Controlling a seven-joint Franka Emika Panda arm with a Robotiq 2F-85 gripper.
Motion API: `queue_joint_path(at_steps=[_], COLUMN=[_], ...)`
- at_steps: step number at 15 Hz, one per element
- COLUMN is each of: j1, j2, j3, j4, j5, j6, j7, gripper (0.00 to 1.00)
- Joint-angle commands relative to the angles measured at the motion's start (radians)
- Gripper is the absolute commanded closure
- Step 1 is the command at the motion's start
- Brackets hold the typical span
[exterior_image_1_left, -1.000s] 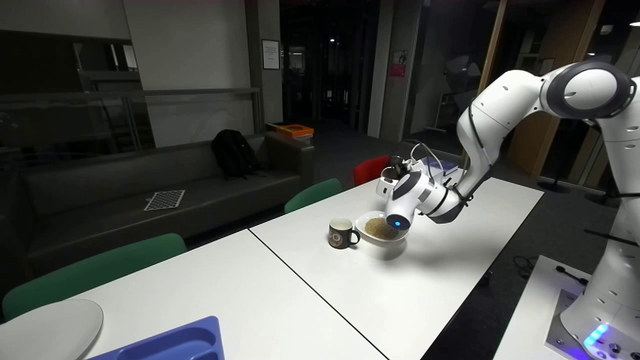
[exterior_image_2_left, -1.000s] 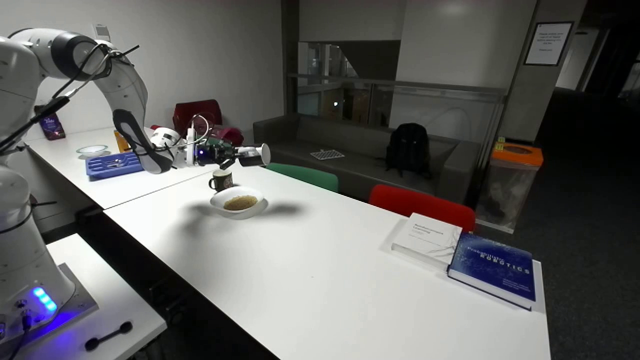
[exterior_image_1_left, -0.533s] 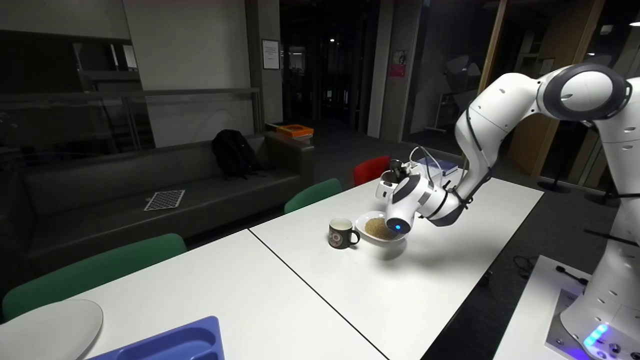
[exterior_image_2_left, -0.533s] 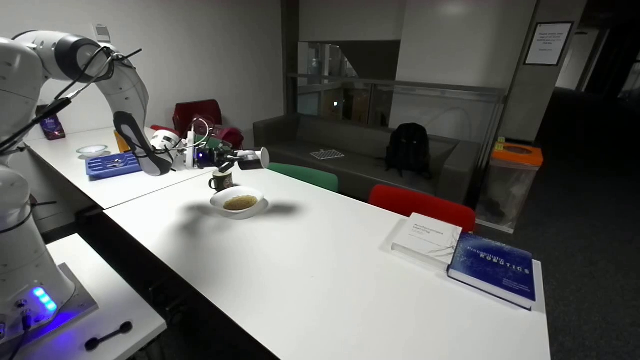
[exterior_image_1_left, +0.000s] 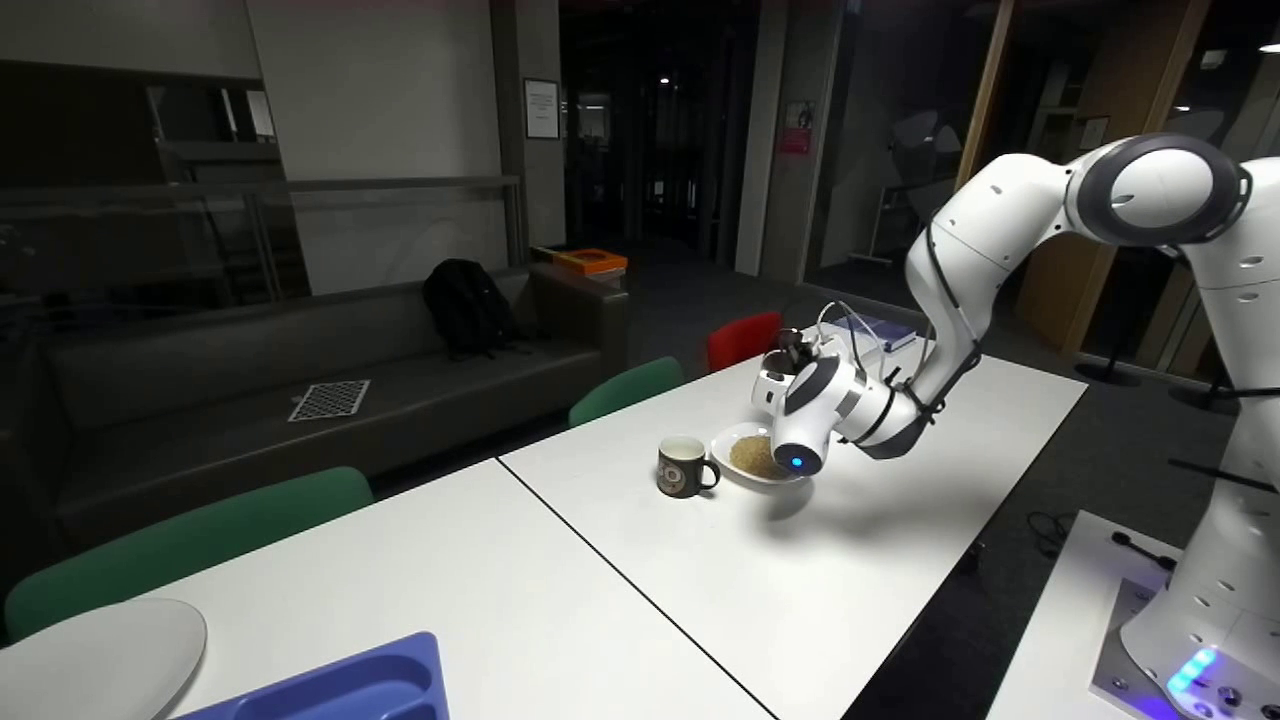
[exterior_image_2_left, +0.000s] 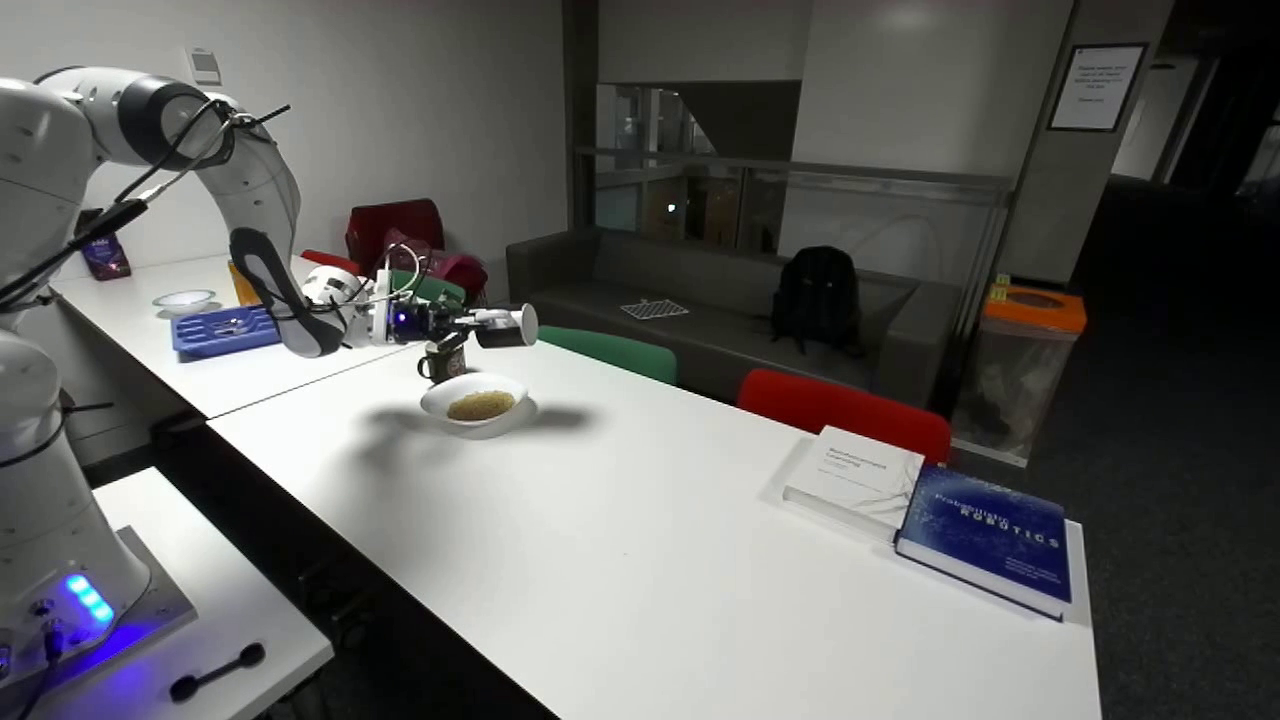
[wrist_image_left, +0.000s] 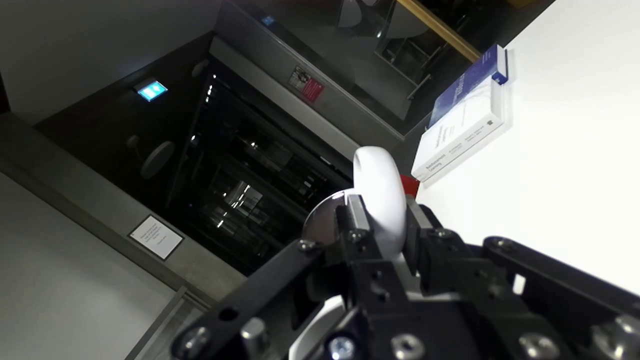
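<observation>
My gripper (exterior_image_2_left: 468, 324) is shut on the white handle (wrist_image_left: 380, 175) of a cup, one finger on each side of it. The cup's body (exterior_image_2_left: 505, 337) is dark on the outside and lies on its side in the air, its round end facing away from the gripper. In the wrist view the body (wrist_image_left: 320, 222) is partly hidden behind a finger. Below the gripper, a white bowl (exterior_image_2_left: 434, 402) with tan grains (exterior_image_2_left: 482, 405) stands on the table; it also shows in an exterior view (exterior_image_1_left: 728, 437). A dark printed mug (exterior_image_1_left: 682, 468) stands upright beside the bowl, partly hidden by the gripper in an exterior view (exterior_image_2_left: 446, 364).
A white book (exterior_image_2_left: 855, 475) and a blue book (exterior_image_2_left: 985, 540) lie at one table end. A blue tray (exterior_image_2_left: 215, 335) and a pale plate (exterior_image_1_left: 105, 655) are towards the other end. Green (exterior_image_1_left: 630, 390) and red (exterior_image_2_left: 845, 408) chairs stand along the table's edge.
The arm has lowered a little, and the held cup has come down with it towards the bowl's height. The bowl and the standing mug have not moved.
</observation>
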Motion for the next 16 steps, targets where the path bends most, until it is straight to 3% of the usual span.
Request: queue_joint_path(at_steps=[1,5,6,16], j1=[-0.007,-0.007,-0.008,0.024], j2=[0.002,0.002,0.006,0.101], j3=[0.009,0.009,0.007,0.008], j4=[0.002,0.002,0.007,0.086], j5=[-0.002,-0.002,0.001,0.009], j6=[-0.004,-0.004,-0.007,-0.067], j7=[-0.002,-0.002,-0.005,-0.043], gripper=[0.79,0.79,0.95,0.95])
